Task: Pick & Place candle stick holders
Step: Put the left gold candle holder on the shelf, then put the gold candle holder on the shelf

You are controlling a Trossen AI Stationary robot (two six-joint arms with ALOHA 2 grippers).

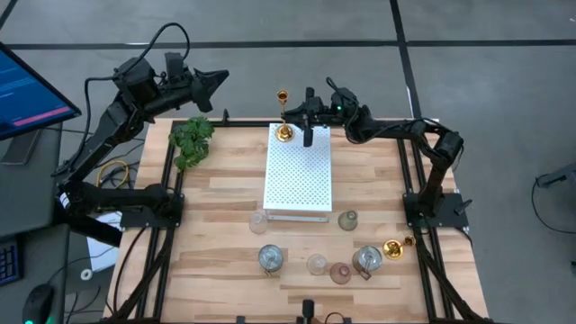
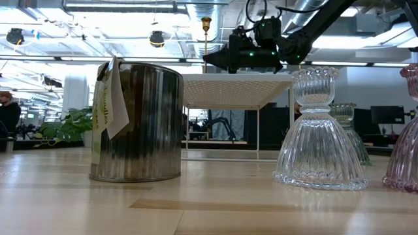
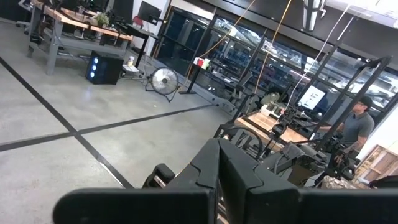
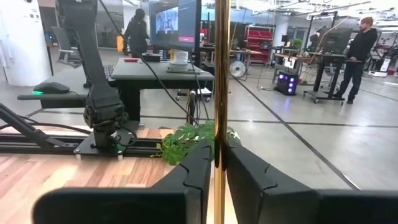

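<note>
A slim gold candle stick holder (image 1: 283,112) stands upright at the far left corner of the white dotted board (image 1: 299,171). My right gripper (image 1: 295,112) is shut on its stem, which also shows in the right wrist view (image 4: 219,74) and the low view (image 2: 206,39). A second gold stick (image 1: 394,248) stands upright near the table's right edge. Several squat glass cups stand at the near side: silvery (image 1: 269,258), clear (image 1: 317,264), pinkish (image 1: 340,273), greenish (image 1: 347,220). My left gripper (image 1: 214,81) is shut and empty, raised beyond the table's far left corner. My right gripper pinches the gold stick's stem (image 4: 219,146) between its two fingers (image 4: 198,171), about midway up. The fingers come level from the table's right side and lie across the stem. The stick stays upright, its round base (image 1: 284,133) at the board's far left corner.
A leafy green plant (image 1: 192,139) lies at the table's far left. Another clear cup (image 1: 259,219) and the greenish cup (image 1: 367,260) stand near the board's near end. In the low view a silvery cup (image 2: 137,121) and a ribbed clear holder (image 2: 319,130) stand close.
</note>
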